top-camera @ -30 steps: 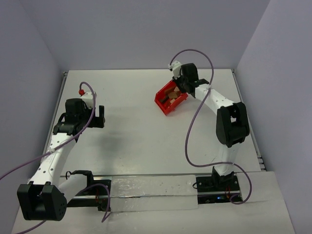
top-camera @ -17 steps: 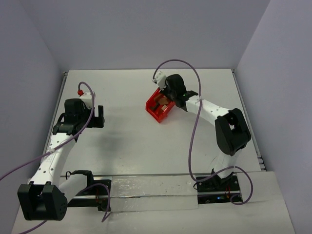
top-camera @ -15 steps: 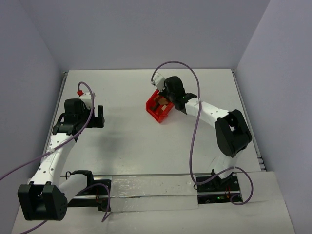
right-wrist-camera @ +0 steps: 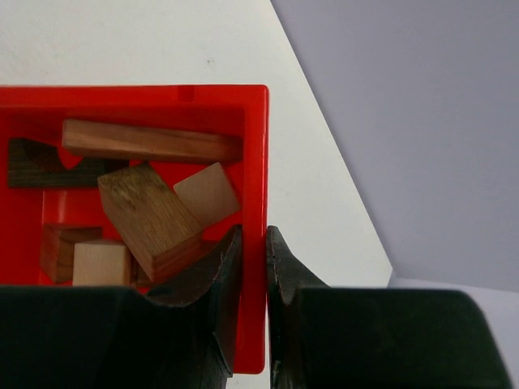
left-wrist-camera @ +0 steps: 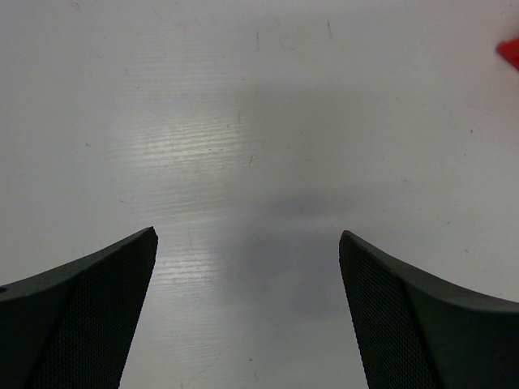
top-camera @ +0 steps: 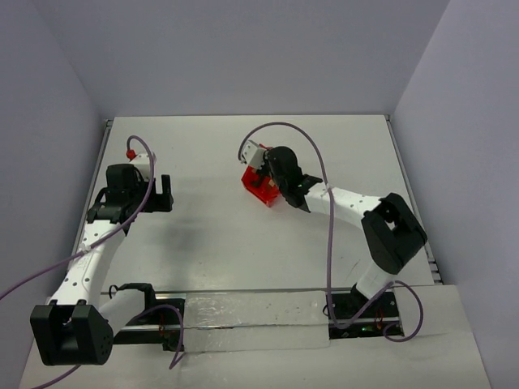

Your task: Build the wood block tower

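Several wood blocks (right-wrist-camera: 150, 215) lie jumbled inside a red bin (right-wrist-camera: 255, 146): a long bar (right-wrist-camera: 150, 142), a dark arch piece (right-wrist-camera: 36, 166), cubes and slabs. My right gripper (right-wrist-camera: 254, 243) is shut on the bin's right wall, one finger inside and one outside. From above, the red bin (top-camera: 258, 185) hangs tilted under the right gripper (top-camera: 272, 174) near the table's middle back. No tower is in view. At the left side of the table, my left gripper (top-camera: 165, 193) stands open over bare table, its fingers (left-wrist-camera: 97, 300) wide apart with nothing between them.
The white table (top-camera: 219, 235) is walled by pale grey panels on three sides. Purple cables loop over both arms. A corner of the red bin (left-wrist-camera: 509, 53) shows at the right edge of the left wrist view.
The right arm has swung the red bin leftward and toward the table's middle, tilting it further. The left arm has stayed still.
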You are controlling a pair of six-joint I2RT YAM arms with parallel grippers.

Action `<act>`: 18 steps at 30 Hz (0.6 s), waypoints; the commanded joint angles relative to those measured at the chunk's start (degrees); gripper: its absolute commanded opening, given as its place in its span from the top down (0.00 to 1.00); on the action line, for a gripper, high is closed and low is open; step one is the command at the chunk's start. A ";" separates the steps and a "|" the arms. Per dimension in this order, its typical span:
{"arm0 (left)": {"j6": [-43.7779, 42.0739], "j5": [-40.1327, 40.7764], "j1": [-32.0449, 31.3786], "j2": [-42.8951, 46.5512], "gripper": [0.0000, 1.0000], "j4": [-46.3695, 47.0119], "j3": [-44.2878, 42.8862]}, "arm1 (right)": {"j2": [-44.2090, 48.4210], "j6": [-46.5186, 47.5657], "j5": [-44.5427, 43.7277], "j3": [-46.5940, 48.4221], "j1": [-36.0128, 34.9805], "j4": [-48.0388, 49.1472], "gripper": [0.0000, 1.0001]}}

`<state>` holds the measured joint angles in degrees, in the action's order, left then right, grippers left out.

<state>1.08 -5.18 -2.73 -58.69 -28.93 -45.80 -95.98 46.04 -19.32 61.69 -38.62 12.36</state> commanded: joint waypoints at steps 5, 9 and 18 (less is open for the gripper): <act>0.81 -1.06 1.30 -0.06 0.01 0.81 -2.01 | 11.95 9.00 1.91 -10.11 -6.27 8.74 1.00; 0.93 -0.81 1.74 0.14 0.01 0.81 -2.14 | 13.90 9.93 0.27 -13.29 -9.78 10.06 1.00; 1.25 -0.35 2.61 0.15 0.01 0.72 -2.41 | 15.08 16.44 -7.91 -23.44 -18.49 22.32 1.00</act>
<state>1.32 -5.23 -0.76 -58.85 -28.95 -45.80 -82.01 57.71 -21.66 42.74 -53.86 23.59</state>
